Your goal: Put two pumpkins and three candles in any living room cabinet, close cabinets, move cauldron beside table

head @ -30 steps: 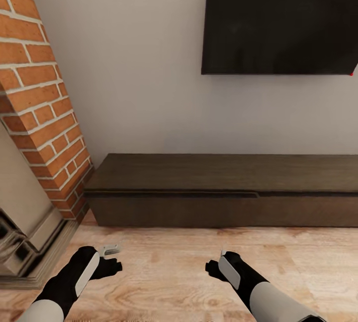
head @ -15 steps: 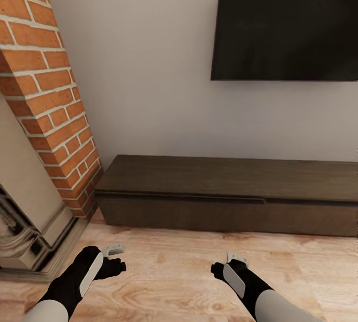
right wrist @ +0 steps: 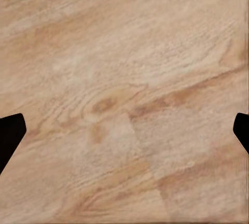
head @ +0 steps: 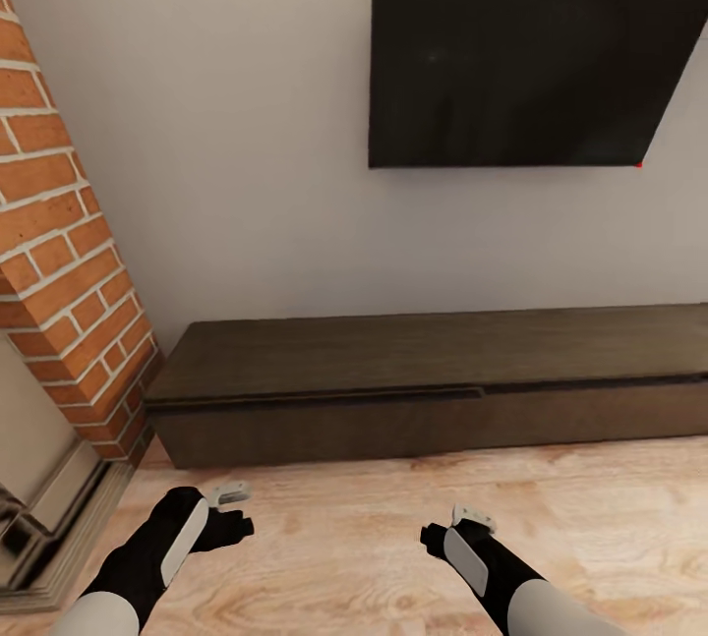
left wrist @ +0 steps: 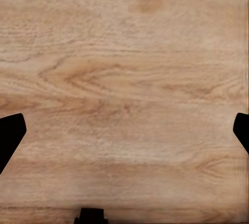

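Open wooden floor (head: 374, 538) across the lower frame, free to pass. Blocked mid-frame by the low dark cabinet (head: 413, 390), drawers shut; hemmed at left by the brick column (head: 69, 282) and fireplace surround (head: 39, 518).

— What can't you make out from the head view?
— Your cabinet (head: 413, 390) runs off the right edge, so its far end is cut. The dark wall screen (head: 521, 51) loses its top right corner, and the brick chimney (head: 59, 253) and the fireplace surround (head: 39, 518) are clipped at the left.
— And the wrists?
— Each shows you just the fingertips (left wrist: 10, 133) (right wrist: 10, 130) as dark wedges at the picture's sides.
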Available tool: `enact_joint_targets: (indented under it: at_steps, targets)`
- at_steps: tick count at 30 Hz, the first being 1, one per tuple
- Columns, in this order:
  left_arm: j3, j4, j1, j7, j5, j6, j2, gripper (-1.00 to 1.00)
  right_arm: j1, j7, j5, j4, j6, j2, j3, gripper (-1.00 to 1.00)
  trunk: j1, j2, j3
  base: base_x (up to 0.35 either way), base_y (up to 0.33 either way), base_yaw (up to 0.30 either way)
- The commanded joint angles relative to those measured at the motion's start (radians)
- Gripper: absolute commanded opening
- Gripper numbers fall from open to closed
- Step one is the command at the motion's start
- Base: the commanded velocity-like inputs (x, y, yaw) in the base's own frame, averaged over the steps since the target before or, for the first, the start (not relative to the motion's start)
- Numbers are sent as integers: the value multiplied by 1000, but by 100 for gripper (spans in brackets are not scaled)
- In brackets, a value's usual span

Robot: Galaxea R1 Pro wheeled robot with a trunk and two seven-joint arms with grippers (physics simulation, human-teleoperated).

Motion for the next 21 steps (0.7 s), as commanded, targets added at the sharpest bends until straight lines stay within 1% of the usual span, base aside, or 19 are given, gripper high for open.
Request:
enact_joint_targets:
  at_steps: [1,7,11,14,21]
  targets:
    - [0,0,0,0,0,0,0,100,0,0,0,0,0,0,0,100,-4,7,3,0,0,-286]
    - [0,0,0,0,-1,0,0,100,0,-1,-1,0,-2,-2,0,100,-27,49,22,0,0,-287]
    - [-1,0,0,0,-2,1,0,100,0,-1,-2,0,0,-15,0,100,-42,77,35,0,0,-287]
    - [-1,0,0,0,-2,0,0,100,0,-1,-2,1,1,-20,0,100,-54,98,44,0,0,-287]
    - [-2,0,0,-2,-2,0,0,100,0,-2,-3,1,1,-22,0,100,-81,147,66,0,0,-287]
